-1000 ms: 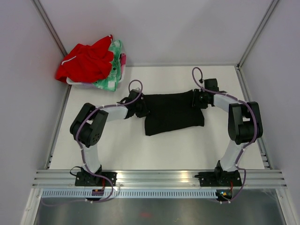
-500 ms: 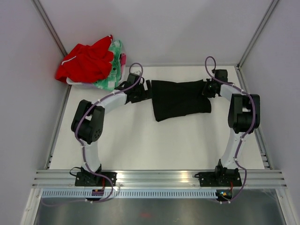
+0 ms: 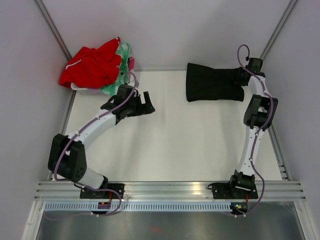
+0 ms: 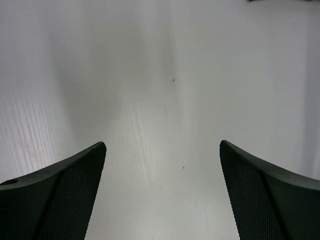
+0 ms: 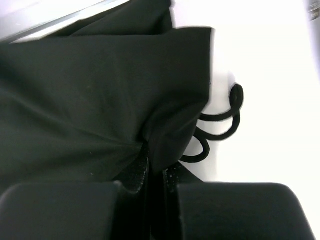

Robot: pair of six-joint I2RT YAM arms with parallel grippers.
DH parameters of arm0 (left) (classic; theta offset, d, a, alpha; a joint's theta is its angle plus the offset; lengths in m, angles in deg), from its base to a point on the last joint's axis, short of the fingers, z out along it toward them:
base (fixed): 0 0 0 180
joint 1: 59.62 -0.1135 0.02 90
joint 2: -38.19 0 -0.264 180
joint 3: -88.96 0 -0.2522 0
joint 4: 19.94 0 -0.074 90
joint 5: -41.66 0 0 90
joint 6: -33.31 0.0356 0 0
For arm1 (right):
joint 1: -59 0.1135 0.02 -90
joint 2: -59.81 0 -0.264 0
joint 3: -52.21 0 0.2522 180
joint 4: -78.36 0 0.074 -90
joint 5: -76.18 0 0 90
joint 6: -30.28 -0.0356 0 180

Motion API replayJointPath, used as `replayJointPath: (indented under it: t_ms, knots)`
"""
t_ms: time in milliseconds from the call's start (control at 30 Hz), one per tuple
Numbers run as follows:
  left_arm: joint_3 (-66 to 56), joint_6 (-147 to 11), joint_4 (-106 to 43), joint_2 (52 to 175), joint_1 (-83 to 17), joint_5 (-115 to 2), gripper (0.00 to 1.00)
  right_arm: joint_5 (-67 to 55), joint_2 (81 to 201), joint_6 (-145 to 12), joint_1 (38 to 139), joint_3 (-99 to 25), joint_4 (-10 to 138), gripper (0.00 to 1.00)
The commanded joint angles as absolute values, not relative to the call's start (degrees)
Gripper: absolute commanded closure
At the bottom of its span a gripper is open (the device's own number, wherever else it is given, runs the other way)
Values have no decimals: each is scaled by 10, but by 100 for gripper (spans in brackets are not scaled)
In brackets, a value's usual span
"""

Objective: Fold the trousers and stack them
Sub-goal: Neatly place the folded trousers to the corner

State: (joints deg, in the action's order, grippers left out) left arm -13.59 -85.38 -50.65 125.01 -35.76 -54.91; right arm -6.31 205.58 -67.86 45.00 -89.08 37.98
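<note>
The black trousers (image 3: 212,82) lie folded into a rectangle at the far right of the table, against the back edge. My right gripper (image 3: 243,77) is at their right end and shut on the fabric. The right wrist view shows black trousers (image 5: 100,100) cloth pinched between the fingers (image 5: 135,172), with the drawstring (image 5: 222,127) looping out to the right. My left gripper (image 3: 147,103) stands open over bare table left of centre, well apart from the trousers. Only white tabletop shows between its fingers (image 4: 55,195) in the left wrist view.
A red garment with white trim (image 3: 92,65) lies on a green-and-pink patterned cloth (image 3: 122,75) in a white bin at the back left corner. Grey walls enclose the table on three sides. A metal rail (image 3: 170,190) runs along the near edge.
My right gripper has dragged the trousers from mid-table to the back right. My left gripper let go of the trousers, opened wide and drew back to the left.
</note>
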Motion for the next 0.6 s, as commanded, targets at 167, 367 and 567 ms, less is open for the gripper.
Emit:
replayJointPath:
  t_ms: [167, 367, 567]
  knots:
    - [-252, -853, -554, 1138, -357, -565, 0, -131, 2065, -557, 429, -919, 332, 80]
    - [-244, -845, -580, 1121, -357, -580, 0, -151, 2026, -551, 426, -963, 288, 12]
    - [-235, -837, -602, 1096, -357, -571, 0, -99, 1893, -577, 429, -1026, 229, 2]
